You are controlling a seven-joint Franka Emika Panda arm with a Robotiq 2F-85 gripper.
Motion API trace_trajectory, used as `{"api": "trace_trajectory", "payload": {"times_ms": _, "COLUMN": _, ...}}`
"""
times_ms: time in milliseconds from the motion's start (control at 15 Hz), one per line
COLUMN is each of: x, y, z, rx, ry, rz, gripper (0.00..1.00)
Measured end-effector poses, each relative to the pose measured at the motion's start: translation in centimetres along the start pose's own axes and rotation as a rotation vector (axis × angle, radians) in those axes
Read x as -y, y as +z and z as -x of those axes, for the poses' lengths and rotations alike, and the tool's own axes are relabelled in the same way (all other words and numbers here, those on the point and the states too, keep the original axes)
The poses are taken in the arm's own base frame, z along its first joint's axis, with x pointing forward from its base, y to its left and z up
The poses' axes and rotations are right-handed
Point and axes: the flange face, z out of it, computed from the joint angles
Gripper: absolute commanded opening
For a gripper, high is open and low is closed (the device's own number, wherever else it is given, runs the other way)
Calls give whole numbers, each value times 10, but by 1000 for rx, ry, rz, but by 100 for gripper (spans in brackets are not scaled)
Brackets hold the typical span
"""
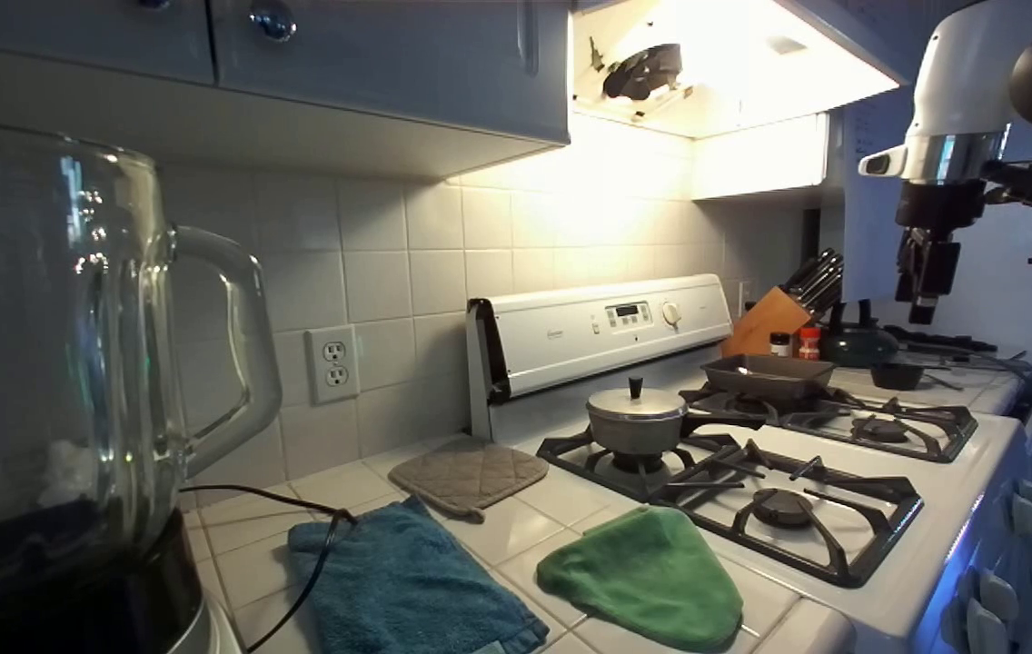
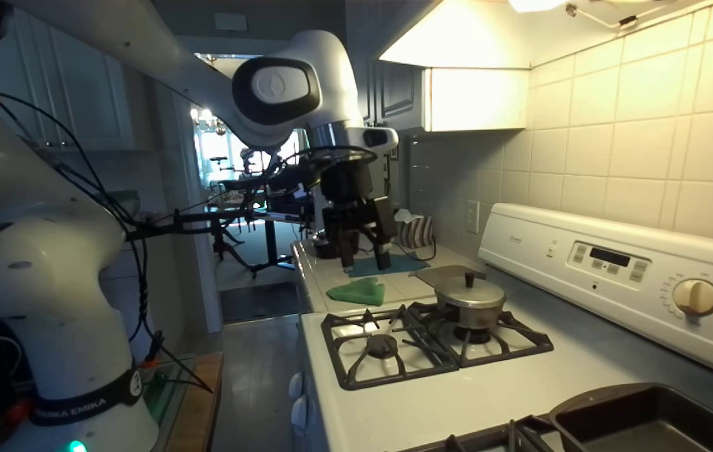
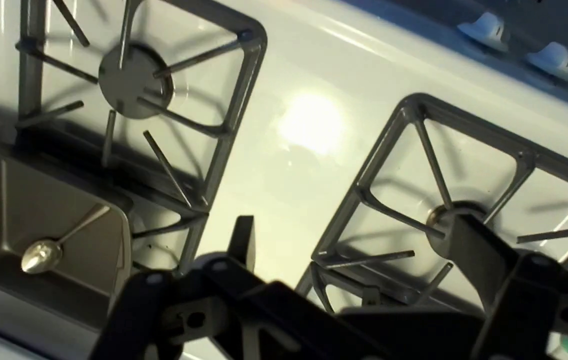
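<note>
- The gripper (image 2: 366, 260) hangs fingers-down over the stovetop (image 3: 284, 200), its fingers spread wide in the wrist view.
- Nearest below lie the pot grate (image 3: 384, 150) and the pan grate (image 3: 242, 85), side by side, long axes running from front edge to back edge.
- The lidded pot (image 1: 636, 427) stands upright at the back corner by the quilted potholder (image 1: 471, 472), its dark handle pointing toward the stovetop's middle.
- The pan (image 1: 766, 380) sits at the other back corner; its walls rise around a spoon (image 3: 41, 256), whose handle points at the pan corner nearest the stovetop's front and middle.
- On the counter (image 1: 520, 522), a green cloth (image 1: 643, 577) lies along one end edge, a blue towel (image 1: 416, 581) beside it.
</note>
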Motion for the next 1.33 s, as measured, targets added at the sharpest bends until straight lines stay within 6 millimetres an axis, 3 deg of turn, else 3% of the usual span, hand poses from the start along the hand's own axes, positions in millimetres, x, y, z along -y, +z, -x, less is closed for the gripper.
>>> {"api": "trace_trajectory", "payload": {"times_ms": 333, "x": 27, "y": -4, "z": -55, "rx": -62, "ry": -90, "rz": -3, "gripper": 100}}
{"api": "trace_trajectory", "payload": {"times_ms": 733, "x": 56, "y": 24, "z": -101, "rx": -48, "ry": -167, "rz": -80, "gripper": 100}}
{"api": "trace_trajectory", "payload": {"times_ms": 1067, "x": 69, "y": 44, "z": -127, "rx": -53, "ry": -176, "rz": -107, "gripper": 100}}
{"api": "trace_trajectory", "payload": {"times_ms": 1333, "x": 72, "y": 50, "z": -135, "rx": -47, "ry": -184, "rz": -111, "gripper": 100}}
